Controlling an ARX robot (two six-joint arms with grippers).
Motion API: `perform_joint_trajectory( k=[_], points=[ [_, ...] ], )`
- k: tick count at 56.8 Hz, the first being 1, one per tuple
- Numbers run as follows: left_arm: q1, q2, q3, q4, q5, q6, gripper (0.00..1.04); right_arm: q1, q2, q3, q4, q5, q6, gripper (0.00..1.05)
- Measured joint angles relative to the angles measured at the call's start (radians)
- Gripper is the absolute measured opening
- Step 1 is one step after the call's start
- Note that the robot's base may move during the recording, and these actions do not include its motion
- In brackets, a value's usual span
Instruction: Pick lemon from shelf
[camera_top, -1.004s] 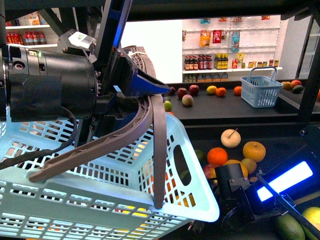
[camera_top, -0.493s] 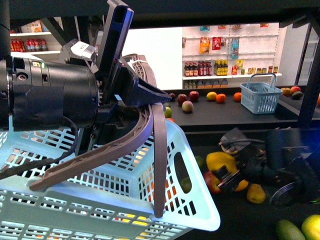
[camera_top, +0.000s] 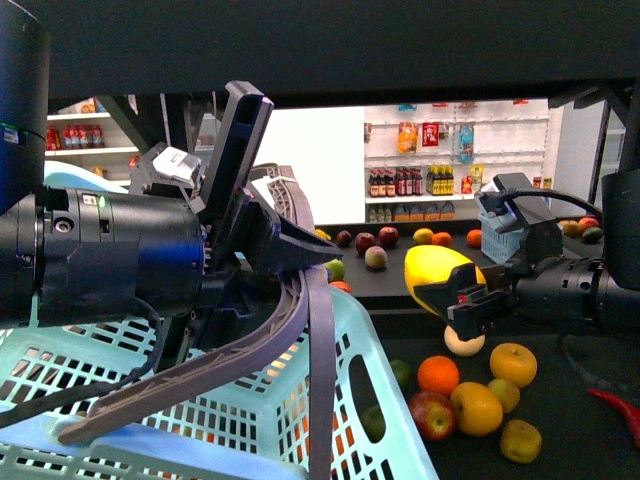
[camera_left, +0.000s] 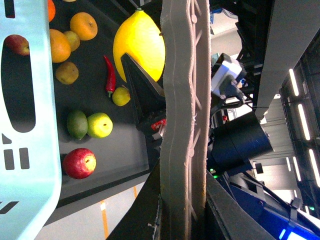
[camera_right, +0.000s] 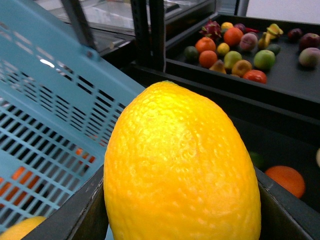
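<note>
The lemon (camera_top: 430, 273), large, bright yellow and oval, hangs in the air above the lower deck of the black shelf (camera_top: 585, 395). My right gripper (camera_top: 452, 298) is shut on it. In the right wrist view the lemon (camera_right: 180, 160) fills the space between both dark fingers (camera_right: 82, 212). In the left wrist view the lemon (camera_left: 138, 42) shows beyond the basket handle (camera_left: 182, 100). My left gripper (camera_top: 300, 248) is shut on the grey-brown basket handle (camera_top: 312, 340) of a light blue basket (camera_top: 385, 330). The lemon hangs just to the right of the basket's rim.
Oranges and apples (camera_top: 438, 374) lie on the lower deck under the lemon, with a red chilli (camera_top: 615, 408) at the right. More fruit (camera_top: 376, 257) sits on the upper deck behind. White store shelves (camera_top: 450, 130) stand far back. The basket fills the lower left.
My right gripper has come up from the fruit on the lower deck with the lemon and now holds it higher, near the basket's right rim. The left gripper keeps hold of the handle.
</note>
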Motion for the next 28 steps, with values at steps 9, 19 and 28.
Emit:
perform_joint_trajectory(
  k=[9, 19, 28],
  points=[
    [0.0, 0.0, 0.0, 0.0, 0.0, 0.0, 0.13, 0.059, -0.036, -0.056, 0.003, -0.006, 0.043, 0.66],
    [0.0, 0.0, 0.0, 0.0, 0.001, 0.0, 0.13, 0.108, -0.037, -0.104, 0.004, -0.006, 0.057, 0.66],
    [0.0, 0.0, 0.0, 0.0, 0.0, 0.0, 0.13, 0.145, -0.037, -0.121, 0.01, -0.003, 0.062, 0.66]
  ],
)
